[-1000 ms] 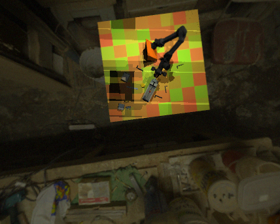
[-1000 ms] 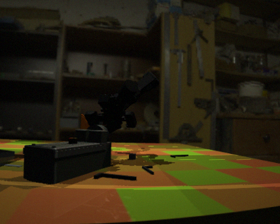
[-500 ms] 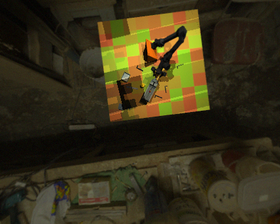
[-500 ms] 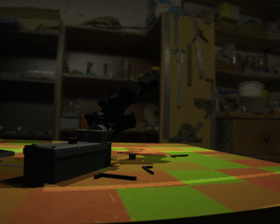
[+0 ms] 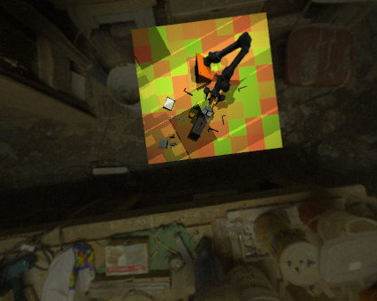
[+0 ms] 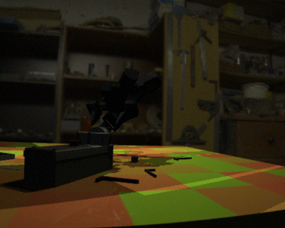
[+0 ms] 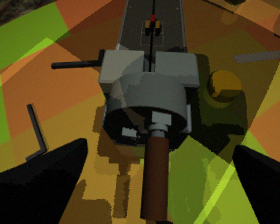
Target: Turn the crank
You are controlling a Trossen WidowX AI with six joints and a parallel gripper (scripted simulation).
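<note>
The grey machine (image 5: 200, 126) (image 6: 70, 163) (image 7: 122, 67) stands on the checkered table. Its round crank hub (image 7: 147, 92) faces my gripper, and the brown handle (image 7: 156, 180) sticks out from it. The red pointer (image 7: 153, 18) shows at the slide, close to the two small brass marks (image 7: 147, 29) (image 7: 158, 29); it looks at or slightly beyond their far edge, and exact level is hard to tell. My gripper (image 5: 214, 98) (image 6: 102, 121) (image 7: 160, 148) is wide open, with one finger either side of the handle and clear gaps. In the exterior view the handle is hidden in the dark.
A yellow round piece (image 5: 192, 115) (image 7: 225, 84) is beside the machine. Black angled keys (image 5: 212, 129) (image 6: 117, 180) (image 7: 36, 127) lie around it. A white tray (image 5: 168, 104), small grey pieces (image 5: 164, 143) and a grey strip (image 7: 261, 56) are on the other side. An orange panel (image 5: 203, 70) stands near the arm.
</note>
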